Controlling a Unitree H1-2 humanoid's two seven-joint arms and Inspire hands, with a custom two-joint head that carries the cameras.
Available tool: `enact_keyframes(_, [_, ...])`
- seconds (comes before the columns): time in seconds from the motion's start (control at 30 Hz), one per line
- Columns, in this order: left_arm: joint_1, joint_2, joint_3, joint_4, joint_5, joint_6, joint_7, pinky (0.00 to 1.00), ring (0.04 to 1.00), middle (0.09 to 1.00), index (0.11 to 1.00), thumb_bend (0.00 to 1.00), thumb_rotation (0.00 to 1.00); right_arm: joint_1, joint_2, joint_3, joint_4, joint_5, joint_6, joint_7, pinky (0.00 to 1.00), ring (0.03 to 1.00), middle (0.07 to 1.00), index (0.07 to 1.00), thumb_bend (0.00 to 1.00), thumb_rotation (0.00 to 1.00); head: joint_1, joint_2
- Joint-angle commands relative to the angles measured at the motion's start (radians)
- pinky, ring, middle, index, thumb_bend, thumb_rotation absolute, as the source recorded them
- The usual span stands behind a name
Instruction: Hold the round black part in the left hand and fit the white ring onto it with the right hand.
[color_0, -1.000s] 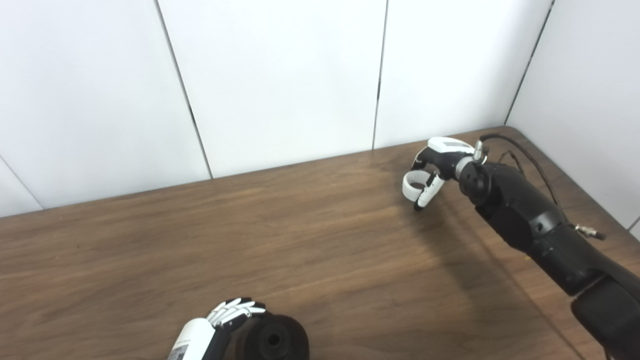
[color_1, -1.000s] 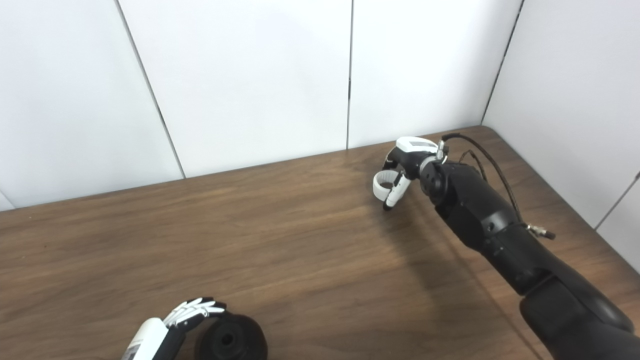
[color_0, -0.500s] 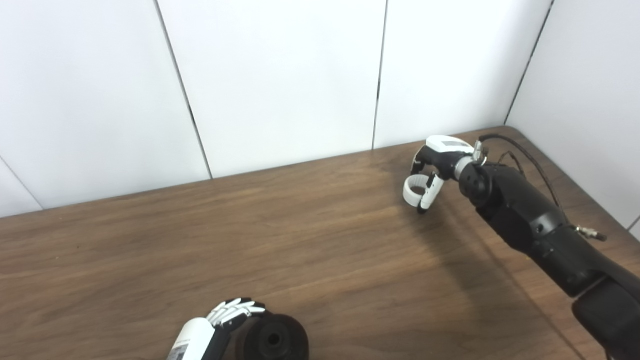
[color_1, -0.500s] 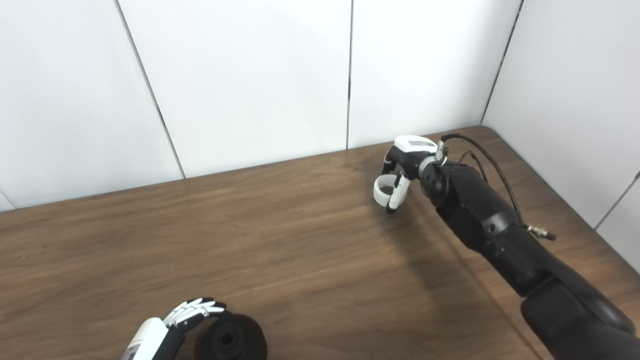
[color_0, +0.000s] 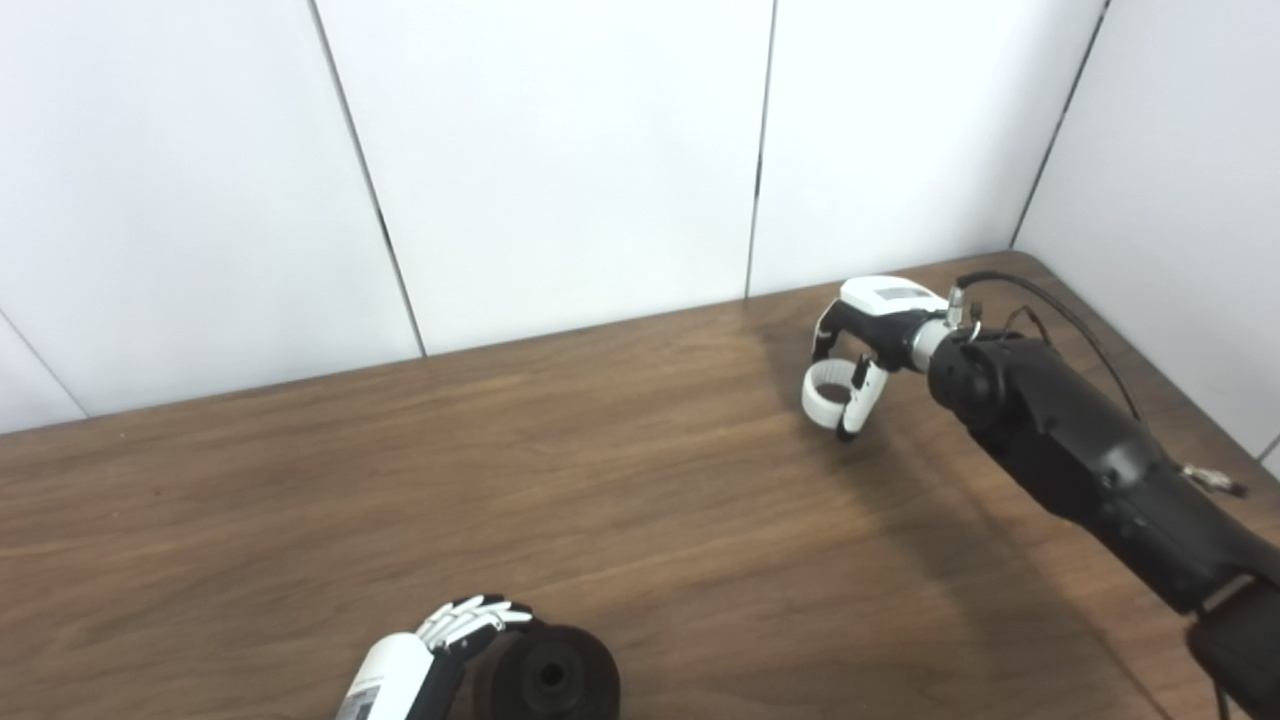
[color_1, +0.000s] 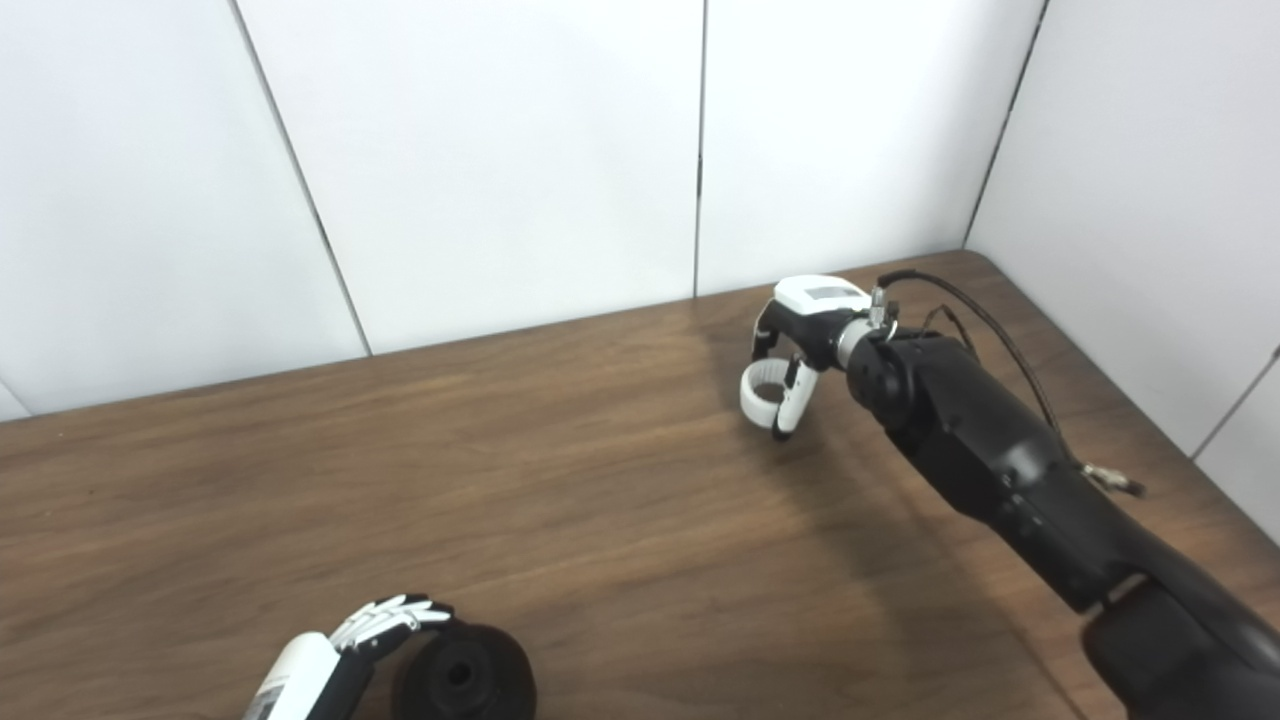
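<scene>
Since a second ago the right hand (color_0: 862, 345) has drawn a little away from the far right corner of the table (color_0: 300, 480), toward the middle, carrying the white ring (color_0: 826, 396) with it; the left hand (color_0: 462, 628) and its load have stayed put.

At the near edge of the view, left of centre, the left hand's fingers curl over the top of the round black part (color_0: 548, 680), which sits with its central hole facing the camera. A small label on the left wrist is too blurred to read.

Toward the far right corner, the right hand holds the white ring pinched between its fingers and thumb, above the wood. A grey patch on the back of that hand bears no legible writing.
</scene>
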Motion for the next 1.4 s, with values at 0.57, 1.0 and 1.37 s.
enact_keyframes(0.57, [-0.017, -0.051, -0.051, -0.019, 0.039, 0.091, -0.039, 0.91, 0.859, 0.797, 0.484, 0.52, 0.06, -0.009, 0.059, 0.003, -0.649, -0.001, 0.076, 0.387, 0.93, 0.899, 0.779, 0.483, 0.52, 0.14, 0.15, 0.144])
enact_keyframes(1.0, [-0.044, -0.082, -0.062, -0.031, 0.046, 0.139, -0.065, 0.93, 0.896, 0.823, 0.484, 0.52, 0.07, -0.012, 0.147, 0.046, -0.763, 0.001, 0.007, 0.469, 0.94, 0.919, 0.765, 0.481, 0.53, 0.14, 0.213, 0.219])
enact_keyframes(1.37, [-0.05, -0.092, -0.071, -0.03, 0.058, 0.158, -0.064, 0.91, 0.894, 0.819, 0.484, 0.52, 0.07, 0.061, 0.199, 0.046, -0.782, -0.011, -0.065, 0.438, 0.94, 0.916, 0.771, 0.481, 0.53, 0.14, 0.226, 0.224])
